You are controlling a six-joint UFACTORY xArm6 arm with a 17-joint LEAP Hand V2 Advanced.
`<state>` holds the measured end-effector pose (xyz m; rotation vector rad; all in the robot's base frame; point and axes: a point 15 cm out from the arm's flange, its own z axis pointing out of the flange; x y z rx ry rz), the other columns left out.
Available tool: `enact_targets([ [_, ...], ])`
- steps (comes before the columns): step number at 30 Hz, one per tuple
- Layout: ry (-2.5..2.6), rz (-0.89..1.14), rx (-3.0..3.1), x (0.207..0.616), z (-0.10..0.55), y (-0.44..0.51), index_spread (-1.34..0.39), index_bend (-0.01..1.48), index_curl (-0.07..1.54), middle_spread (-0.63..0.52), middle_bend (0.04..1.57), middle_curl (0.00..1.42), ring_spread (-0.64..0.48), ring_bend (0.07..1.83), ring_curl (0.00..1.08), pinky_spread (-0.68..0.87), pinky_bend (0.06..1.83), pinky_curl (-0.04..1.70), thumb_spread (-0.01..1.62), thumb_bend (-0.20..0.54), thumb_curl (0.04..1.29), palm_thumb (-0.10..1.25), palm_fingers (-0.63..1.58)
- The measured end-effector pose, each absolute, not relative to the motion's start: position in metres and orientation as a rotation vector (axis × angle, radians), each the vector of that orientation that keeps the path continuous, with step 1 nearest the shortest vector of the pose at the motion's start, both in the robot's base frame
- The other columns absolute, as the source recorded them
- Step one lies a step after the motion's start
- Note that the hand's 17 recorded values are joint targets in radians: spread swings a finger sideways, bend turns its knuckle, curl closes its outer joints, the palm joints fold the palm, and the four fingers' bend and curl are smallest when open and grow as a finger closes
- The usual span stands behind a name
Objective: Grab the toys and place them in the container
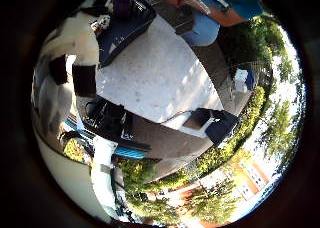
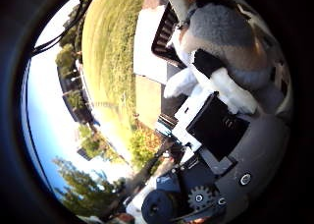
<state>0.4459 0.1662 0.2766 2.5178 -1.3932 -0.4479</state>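
Against the palm of the robot hand (image 2: 216, 121) sat a grey, white and tan plush toy (image 2: 221, 32), the fingers (image 2: 235, 94) curled round it.

Plush toy (image 2: 221, 32) partly behind fingers (image 2: 230, 94)

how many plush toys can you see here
1: a grey, white and tan plush toy, held close against the palm with the hand's fingers curled round it, above the table. Others may be hidden behind the hand.
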Motion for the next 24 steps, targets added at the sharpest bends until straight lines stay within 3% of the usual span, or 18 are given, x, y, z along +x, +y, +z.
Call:
enact_targets([
  [13, -1.515, -0.225, 2.624, 0.509, 0.144, 0.282, -1.08, 0.49, 1.39, -0.16, 1.44, 0.99, -0.10, 1.65, 0.77, 0.13, 1.66, 0.84, 1.12, -0.024, 0.80, 0.89, 0.69],
  [17, -1.587, -0.165, 2.653, 0.532, 0.117, 0.291, -1.06, 0.51, 1.41, -0.15, 1.38, 0.96, -0.07, 1.62, 0.75, 0.15, 1.58, 0.83, 1.13, -0.024, 0.75, 0.88, 0.65],
  [19, -1.617, -0.153, 2.647, 0.540, 0.101, 0.290, -1.04, 0.49, 1.38, -0.13, 1.30, 0.92, -0.01, 1.54, 0.70, 0.18, 1.51, 0.81, 1.14, -0.031, 0.73, 0.87, 0.62],
  [21, -1.621, -0.157, 2.640, 0.540, 0.096, 0.288, -1.01, 0.45, 1.34, -0.12, 1.17, 0.86, 0.04, 1.45, 0.67, 0.20, 1.44, 0.80, 1.14, -0.046, 0.70, 0.82, 0.45],
  [23, -1.616, -0.164, 2.634, 0.540, 0.090, 0.286, -0.94, 0.33, 1.26, -0.09, 0.88, 0.75, 0.10, 1.32, 0.63, 0.26, 1.37, 0.78, 1.13, -0.048, 0.66, 0.78, 0.00],
  [24, -1.615, -0.166, 2.634, 0.541, 0.086, 0.283, -0.91, 0.31, 1.22, -0.07, 0.79, 0.70, 0.13, 1.25, 0.60, 0.29, 1.32, 0.76, 1.13, -0.045, 0.65, 0.77, -0.06],
])
